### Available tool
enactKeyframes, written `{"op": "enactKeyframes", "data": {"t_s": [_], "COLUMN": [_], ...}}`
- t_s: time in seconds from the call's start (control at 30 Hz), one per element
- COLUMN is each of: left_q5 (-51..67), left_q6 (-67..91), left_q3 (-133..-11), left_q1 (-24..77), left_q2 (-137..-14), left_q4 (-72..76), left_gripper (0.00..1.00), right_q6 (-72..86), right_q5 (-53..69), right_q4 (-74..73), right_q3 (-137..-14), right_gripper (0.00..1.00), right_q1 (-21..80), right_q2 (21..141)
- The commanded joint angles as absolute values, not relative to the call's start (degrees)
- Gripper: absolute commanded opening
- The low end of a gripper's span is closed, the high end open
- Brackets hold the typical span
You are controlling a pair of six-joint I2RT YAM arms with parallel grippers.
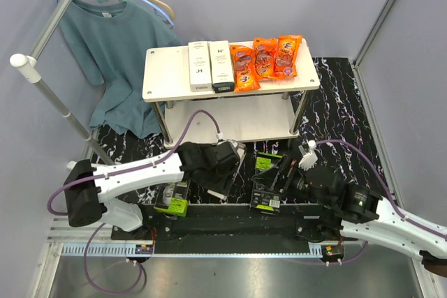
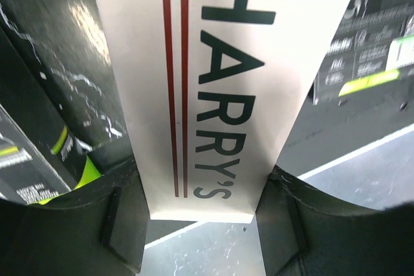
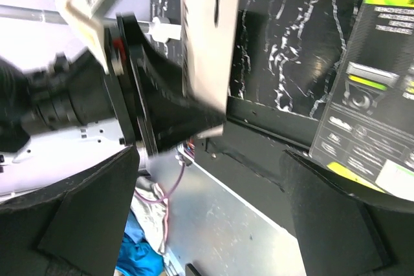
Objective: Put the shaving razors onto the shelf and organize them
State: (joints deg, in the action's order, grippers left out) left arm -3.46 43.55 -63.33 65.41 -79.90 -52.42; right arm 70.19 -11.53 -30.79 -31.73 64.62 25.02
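My left gripper (image 2: 200, 224) is shut on a slim white "HARRY'S" razor box (image 2: 220, 82), held low over the mat in front of the shelf (image 1: 162, 73). In the top view the gripper (image 1: 225, 170) holds the box (image 1: 236, 167) edge-on. Two more white razor boxes (image 1: 199, 66) (image 1: 221, 65) lie side by side on the shelf's top board. One black razor box with lime-green labels (image 1: 266, 181) lies on the mat in the middle, another (image 1: 172, 200) near the left arm's base. My right gripper (image 1: 285, 172) is open and empty beside the middle black box (image 3: 375, 88).
Three orange snack packets (image 1: 265, 59) lie on the right half of the top board. The shelf's lower board (image 1: 251, 118) is bare. A teal shirt (image 1: 115, 54) hangs on a rack at the back left. Grey walls close in both sides.
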Motion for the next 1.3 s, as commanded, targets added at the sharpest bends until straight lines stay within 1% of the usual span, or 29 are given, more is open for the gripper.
{"op": "enactKeyframes", "data": {"t_s": [0.0,0.23,0.43,0.67,0.7,0.77,1.03,1.1,1.27], "left_q5": [-4.66,-6.5,-7.47,-8.7,-9.05,-9.49,-10.54,-11.68,-12.57], "left_q6": [46.31,49.65,51.85,53.44,53.79,53.88,53.44,53.26,52.56], "left_q3": [-61.96,-63.1,-63.98,-64.25,-64.51,-64.77,-67.59,-68.38,-69.17], "left_q1": [68.45,74.35,77.95,78.84,79.01,79.01,79.45,79.45,79.37], "left_q2": [-77.35,-76.46,-76.64,-74.45,-73.92,-73.22,-72.95,-72.07,-70.49], "left_q4": [-52.91,-52.91,-53.08,-53.44,-53.7,-53.88,-55.19,-56.5,-57.48], "left_gripper": [0.42,0.42,0.42,0.41,0.41,0.41,0.4,0.37,0.36], "right_q6": [71.37,72.86,74.7,78.22,78.31,78.49,76.91,76.55,75.06], "right_q5": [-12.66,-14.15,-15.91,-18.02,-18.19,-18.19,-17.58,-17.49,-16.97], "right_q4": [-18.91,-15.38,-16.7,-19.6,-19.69,-19.77,-17.75,-18.02,-16.1], "right_q3": [-29.53,-29.18,-28.74,-26.99,-26.55,-26.37,-26.37,-26.89,-26.72], "right_gripper": [1.0,1.0,0.98,0.91,0.87,0.85,0.84,0.84,0.85], "right_q1": [64.86,64.86,64.86,64.86,64.86,64.95,64.86,64.86,64.86], "right_q2": [27.24,32.08,31.91,29.97,29.71,29.62,30.41,30.15,29.27]}}
